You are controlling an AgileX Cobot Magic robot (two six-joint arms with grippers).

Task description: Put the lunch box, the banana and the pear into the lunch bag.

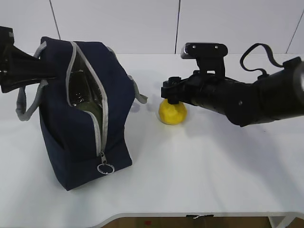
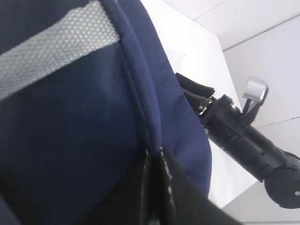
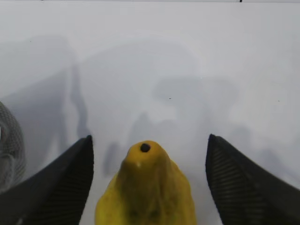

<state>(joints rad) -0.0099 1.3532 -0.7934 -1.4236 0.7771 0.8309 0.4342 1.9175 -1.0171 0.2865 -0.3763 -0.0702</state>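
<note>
Right pincer (image 3: 147, 187) spread wide astride pear (image 3: 147, 187) on bench (image 1: 213, 166), ready to grasp. Left pincer (image 2: 154, 187) clamped on lunch bag (image 1: 85, 118) edge, steadying unzipped mouth for loading.

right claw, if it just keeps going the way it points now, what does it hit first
The pear. The right claw is open with a finger on each side of it, clear of the fruit. Past the pear, only bare table shows.

Front exterior, two close wrist views
</note>
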